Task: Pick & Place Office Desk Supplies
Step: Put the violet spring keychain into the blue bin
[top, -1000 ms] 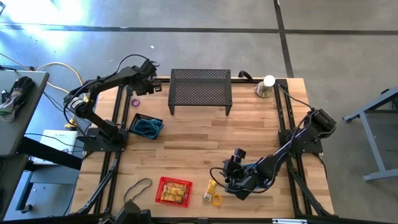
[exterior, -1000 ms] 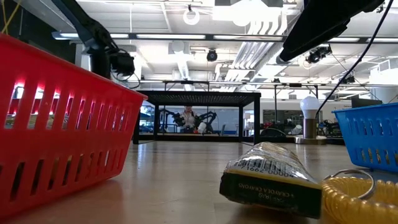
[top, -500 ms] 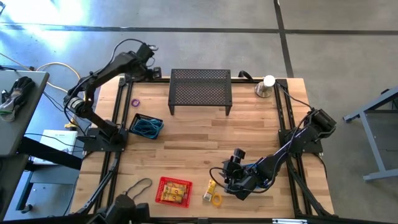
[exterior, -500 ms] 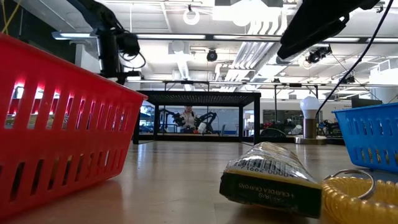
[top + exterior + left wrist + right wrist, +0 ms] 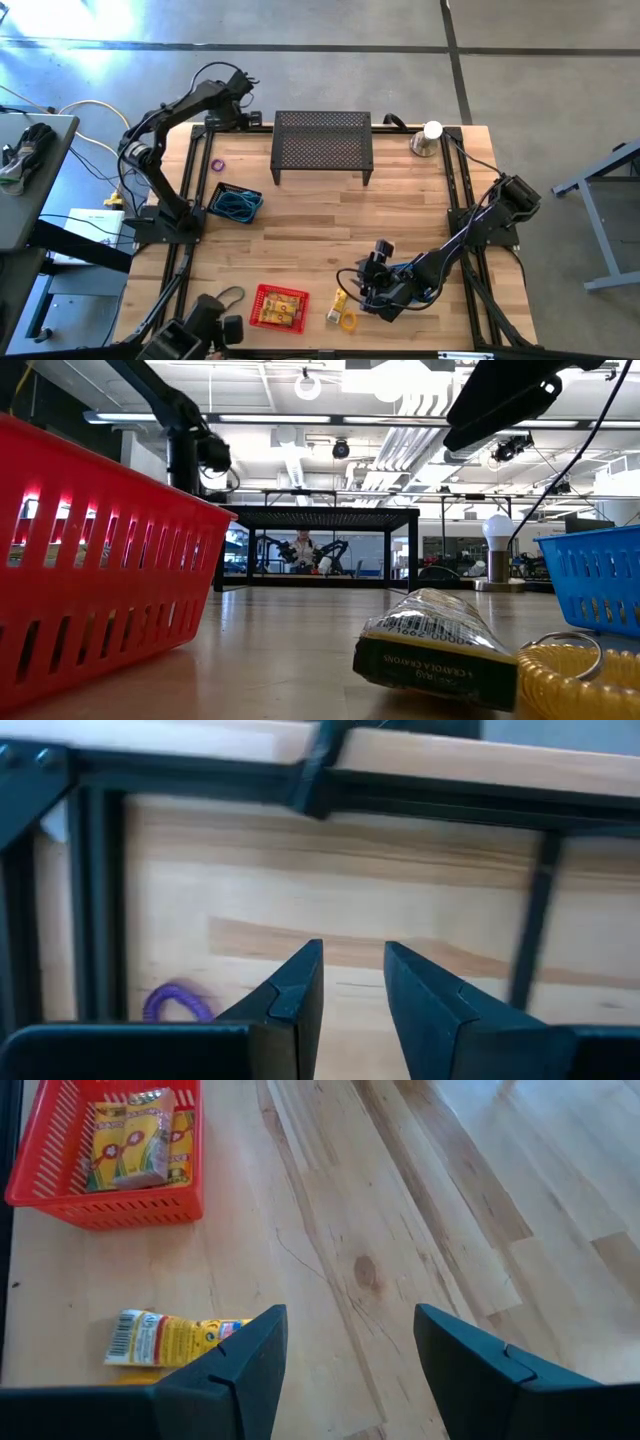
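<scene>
Of the desk supplies, a purple coil ring [image 5: 217,165] lies on the wood near the far left. Teal loops fill a black basket [image 5: 236,203]. Yellow crayon boxes sit in a red basket [image 5: 279,306]. A loose crayon box [image 5: 170,1337] and a yellow coil ring [image 5: 347,321] lie near the front edge, and a dark loop [image 5: 226,297] lies left of the red basket. My left gripper [image 5: 352,948] hangs open and empty over the far left corner, beyond the purple ring [image 5: 178,1003]. My right gripper [image 5: 350,1312] stands open and empty just right of the loose box.
A black mesh stand [image 5: 322,145] stands at the far middle. A silver cone with a white ball [image 5: 428,138] is at the far right. Black frame rails [image 5: 90,890] run along the table's left and right sides. Bare wood lies between the stand and the baskets.
My left gripper has risen and gone toward the table's far edge, away from the purple ring, its fingers staying apart and empty. My right gripper has kept still.
</scene>
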You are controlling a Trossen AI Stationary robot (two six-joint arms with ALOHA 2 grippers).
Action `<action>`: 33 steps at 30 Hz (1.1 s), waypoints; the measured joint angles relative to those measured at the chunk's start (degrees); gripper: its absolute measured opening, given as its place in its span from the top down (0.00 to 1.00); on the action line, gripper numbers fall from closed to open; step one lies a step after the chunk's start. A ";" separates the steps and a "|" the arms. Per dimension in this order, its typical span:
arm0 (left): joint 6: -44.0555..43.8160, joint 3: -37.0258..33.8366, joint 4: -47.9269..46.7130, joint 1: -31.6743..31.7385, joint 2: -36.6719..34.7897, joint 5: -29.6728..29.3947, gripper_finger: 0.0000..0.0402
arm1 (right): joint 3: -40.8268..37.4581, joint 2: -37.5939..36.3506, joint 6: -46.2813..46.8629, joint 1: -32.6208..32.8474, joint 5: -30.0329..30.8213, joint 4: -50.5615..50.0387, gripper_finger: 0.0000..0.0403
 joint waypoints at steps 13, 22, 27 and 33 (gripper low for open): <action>2.33 0.00 -11.09 5.32 0.44 1.39 0.75 | -0.02 0.00 0.42 0.02 -1.20 1.13 0.48; 5.99 -0.02 -13.69 3.95 2.71 -2.63 0.75 | -0.02 0.00 0.03 -0.02 -1.27 2.23 0.48; 8.98 -0.02 -14.90 2.89 2.77 -5.26 0.75 | 0.00 0.00 -1.07 0.00 -1.27 2.38 0.48; 5.75 -0.02 -17.66 1.69 2.77 -7.36 0.75 | 0.00 0.00 -1.09 0.00 -1.37 2.38 0.48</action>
